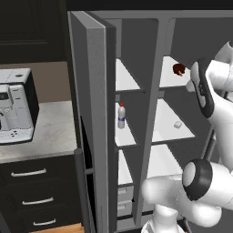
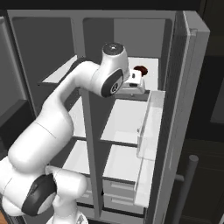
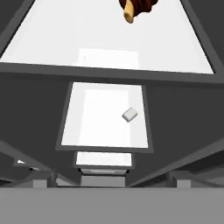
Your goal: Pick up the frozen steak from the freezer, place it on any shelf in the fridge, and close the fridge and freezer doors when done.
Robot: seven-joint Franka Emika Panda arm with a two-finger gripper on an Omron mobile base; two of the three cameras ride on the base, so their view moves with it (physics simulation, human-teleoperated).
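The frozen steak (image 1: 179, 69) (image 2: 140, 70) (image 3: 137, 7), a dark red-brown lump with a paler end, lies on the top shelf (image 1: 167, 79) (image 3: 65, 39) of the fridge, toward its back. My gripper (image 2: 138, 79) (image 1: 189, 82) hovers just in front of the steak and slightly above the shelf, open, apart from the steak and holding nothing. The freezer (image 1: 127, 82) stands to the left with its door (image 1: 91, 113) swung wide. The fridge door (image 2: 181, 109) is also wide open on the right.
A white bottle (image 1: 121, 116) with a red cap stands on the freezer's middle shelf. A small white block (image 1: 178, 124) (image 3: 129, 114) lies on the second fridge shelf. Pale bins (image 2: 151, 127) line the fridge door. A coffee machine (image 1: 16, 107) sits on the left counter.
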